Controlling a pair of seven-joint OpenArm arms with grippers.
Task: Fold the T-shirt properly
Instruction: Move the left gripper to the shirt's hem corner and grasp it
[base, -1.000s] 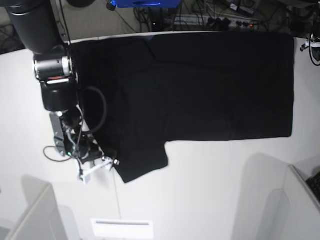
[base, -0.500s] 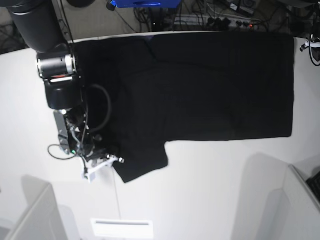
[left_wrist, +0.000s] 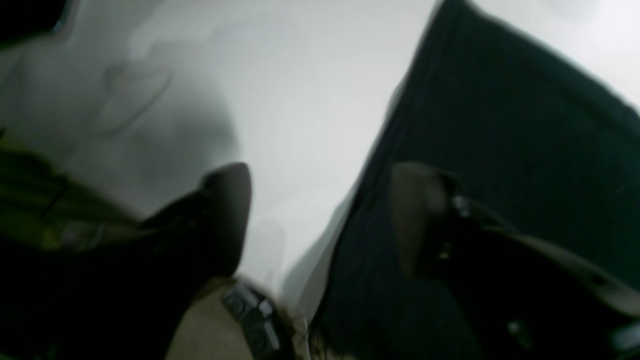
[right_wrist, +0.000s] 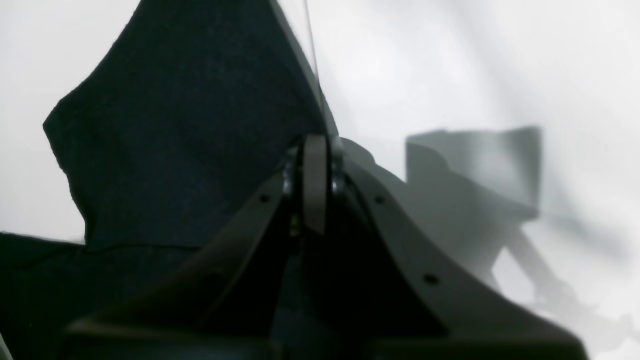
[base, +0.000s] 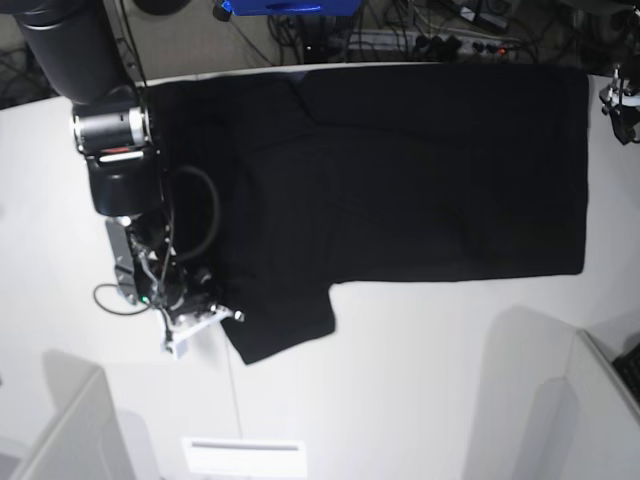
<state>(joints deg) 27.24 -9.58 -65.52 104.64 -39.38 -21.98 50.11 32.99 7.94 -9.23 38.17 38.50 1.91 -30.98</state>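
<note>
The white worktop (base: 420, 380) carried the black T-shirt (base: 400, 180), which lay spread flat across its far half, plain side up, with its long body running to the far-right corner and one short sleeve (base: 285, 325) jutting toward the near edge. Along the shirt's left border stood the right arm (base: 110, 150), a thick black column with a cable looped beside it, reaching down to the sleeve's left edge. The right end effector (base: 225, 318) sat at that edge, its fingers (right_wrist: 315, 180) pressed together with the sleeve's edge pinched between them; in the right wrist view the dark cloth (right_wrist: 190, 130) lay flat around the fingers against the pale worktop (right_wrist: 450, 65). At the shirt's far-right corner only a small part of the left arm showed at the frame's edge. In the blurred left wrist view the left end effector (left_wrist: 320, 215) had its two fingers (left_wrist: 227, 210) well apart, one over bare worktop (left_wrist: 300, 100) and the other over the shirt's hem (left_wrist: 500, 150), the hemmed edge running up between them, with nothing clamped.
</note>
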